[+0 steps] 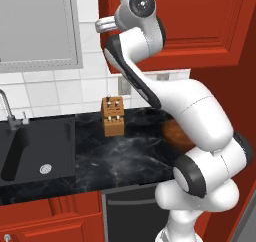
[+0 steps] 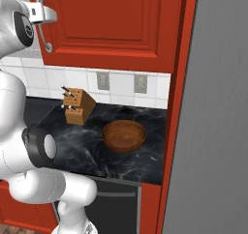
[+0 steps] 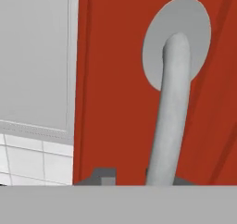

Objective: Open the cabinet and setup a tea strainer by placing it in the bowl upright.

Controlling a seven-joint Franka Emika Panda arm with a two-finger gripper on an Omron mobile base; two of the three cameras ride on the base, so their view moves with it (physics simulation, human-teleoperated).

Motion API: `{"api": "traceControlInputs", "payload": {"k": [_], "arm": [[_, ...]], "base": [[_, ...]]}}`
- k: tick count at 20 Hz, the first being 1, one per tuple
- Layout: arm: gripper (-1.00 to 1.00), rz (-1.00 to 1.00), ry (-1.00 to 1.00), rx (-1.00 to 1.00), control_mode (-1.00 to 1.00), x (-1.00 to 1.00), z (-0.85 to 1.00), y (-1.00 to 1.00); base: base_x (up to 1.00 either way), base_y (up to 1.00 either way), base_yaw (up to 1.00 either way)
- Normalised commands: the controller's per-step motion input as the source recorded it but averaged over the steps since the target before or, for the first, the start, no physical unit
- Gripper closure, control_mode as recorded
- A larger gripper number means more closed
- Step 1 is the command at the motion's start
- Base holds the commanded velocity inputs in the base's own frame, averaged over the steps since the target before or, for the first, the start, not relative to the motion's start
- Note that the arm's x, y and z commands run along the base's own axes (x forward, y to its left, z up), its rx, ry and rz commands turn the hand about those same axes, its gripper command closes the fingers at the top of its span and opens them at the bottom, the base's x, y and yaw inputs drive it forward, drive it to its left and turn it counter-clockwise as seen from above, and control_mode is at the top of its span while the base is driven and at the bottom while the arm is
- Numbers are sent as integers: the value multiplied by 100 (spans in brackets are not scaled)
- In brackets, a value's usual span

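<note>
The glossy red wall cabinet (image 2: 109, 22) is shut, the gripper (image 2: 39, 13) is at its silver bar handle (image 3: 170, 121), jaw state unclear, the round brown wooden bowl (image 2: 124, 135) waits empty on the counter, so every step remains.

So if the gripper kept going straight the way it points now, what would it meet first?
Most likely the silver bar handle of the cabinet; the gripper sits right at it, with the closed red door just behind. Depth is hard to judge.

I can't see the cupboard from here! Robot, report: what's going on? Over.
Gripper at the cabinet handle; grip can't be confirmed. Door shut. Bowl waiting on the counter beside the knife block. Nothing blocking.
</note>
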Motion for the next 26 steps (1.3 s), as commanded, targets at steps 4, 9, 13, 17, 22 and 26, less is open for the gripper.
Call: {"api": "traceControlInputs", "payload": {"k": [4,9,13,17,22,26], "arm": [[100,3,0,0,-100,19,-1,0],[100,4,-2,1,-100,-29,0,-7],[100,8,-5,4,-100,-87,11,-37],[100,7,-3,2,-100,-100,13,-46],[100,0,0,0,-100,-100,7,-41],[100,0,1,4,-100,-100,19,-60]], "base": [[0,0,0],[0,0,0],[0,0,0],[0,0,0],[0,0,0],[0,0,0]]}}
